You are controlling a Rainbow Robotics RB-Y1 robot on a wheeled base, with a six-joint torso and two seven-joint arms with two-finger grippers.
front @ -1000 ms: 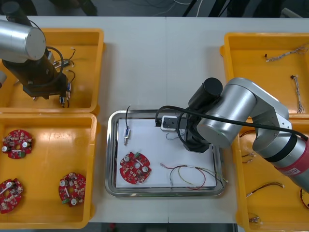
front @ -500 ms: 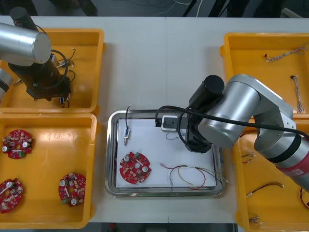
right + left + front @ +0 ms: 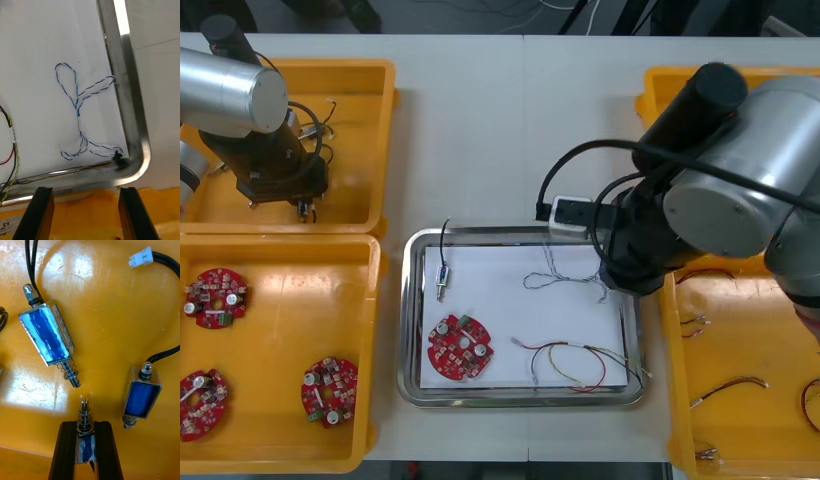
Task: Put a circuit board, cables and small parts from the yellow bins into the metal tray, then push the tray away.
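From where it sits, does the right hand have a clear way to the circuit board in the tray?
Probably yes. The right hand is open and empty above the right rim of the metal tray; the red circuit board lies uncovered in its left half, nothing on it.

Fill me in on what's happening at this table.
The left claw is in the far left yellow plastic bin, shut on a small blue-bodied metal part. The right claw hangs open and empty over the right edge of the shiny metal tray. The tray already holds a round red circuit board, a twisted blue and white cable, a red and yellow cable and another small metal part. It has not yet been pushed away.
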